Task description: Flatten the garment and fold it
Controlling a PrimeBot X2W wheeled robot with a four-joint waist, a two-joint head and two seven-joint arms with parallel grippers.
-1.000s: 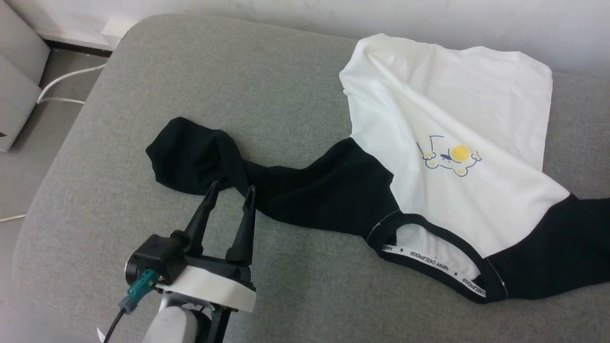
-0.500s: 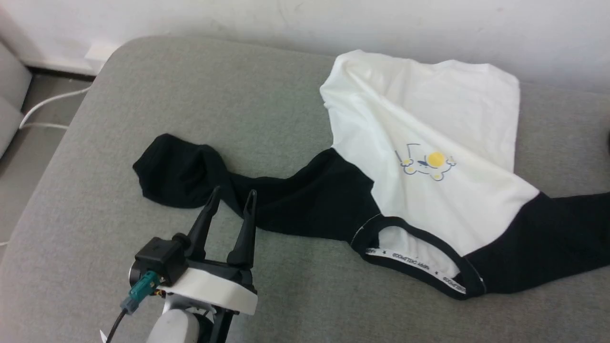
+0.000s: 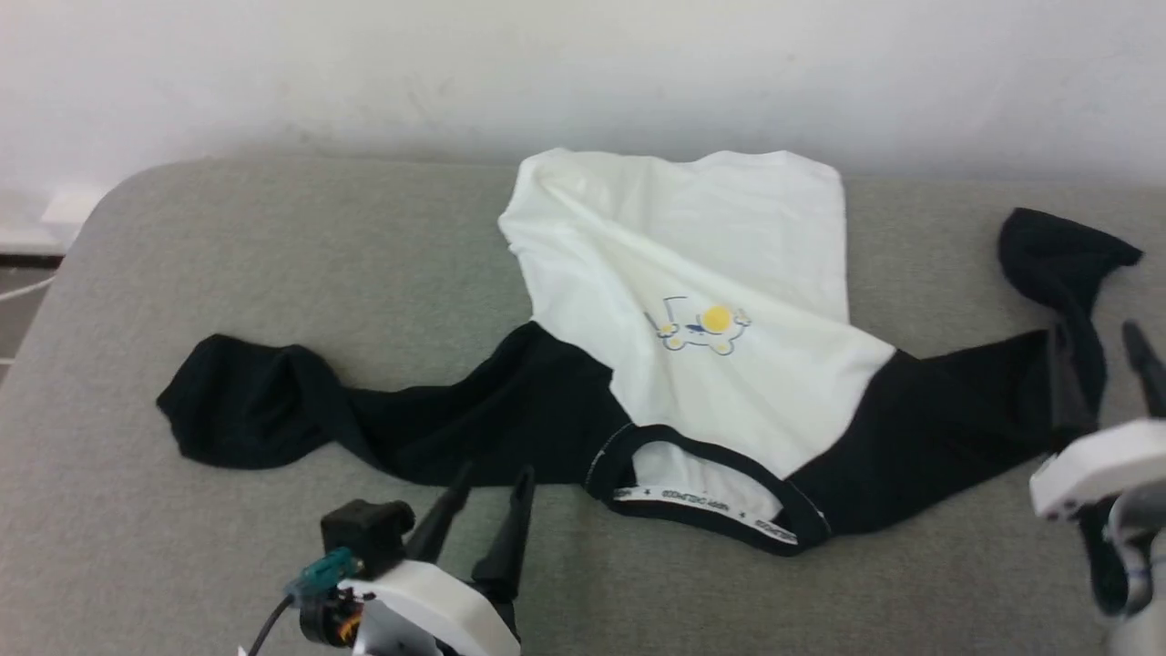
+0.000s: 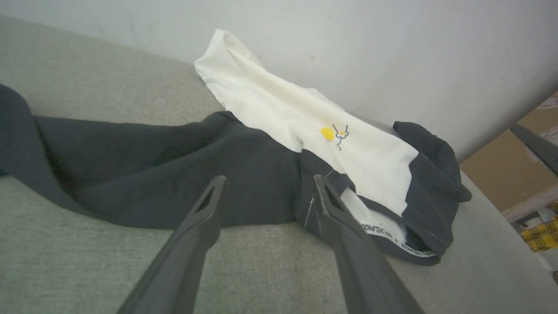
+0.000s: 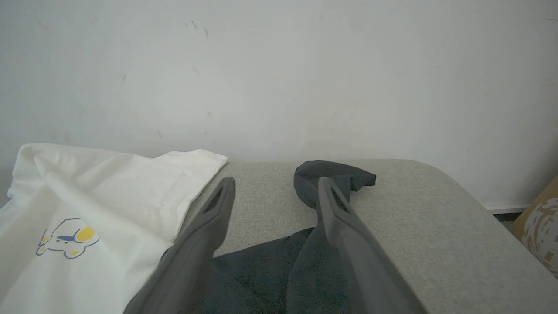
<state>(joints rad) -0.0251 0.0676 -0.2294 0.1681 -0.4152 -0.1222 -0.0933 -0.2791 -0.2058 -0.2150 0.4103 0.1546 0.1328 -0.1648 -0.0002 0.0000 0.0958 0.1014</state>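
Left gripper [image 3: 496, 471] is held spread wide and empty, tips at the left sleeve's [image 3: 273, 410] near edge. Right gripper [image 5: 277, 179] is parted, empty, over the right sleeve [image 5: 261, 261]. Long-sleeved shirt [image 3: 692, 255] is spread on the grey couch [image 3: 273, 273].

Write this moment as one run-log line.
garment: unfolded on grey cushion | left gripper: open, empty, near collar | right gripper: open, above black sleeve

We see a grey padded surface [image 3: 301, 255] with rounded corners, covered in woven cloth (its far edge meets a pale wall [image 3: 364, 73]). Directly on it lies the garment [image 3: 692, 246]: cream body toward the wall, collar [image 3: 701, 501] nearest, black sleeves [image 3: 273, 410] spread to both sides, wrinkled.
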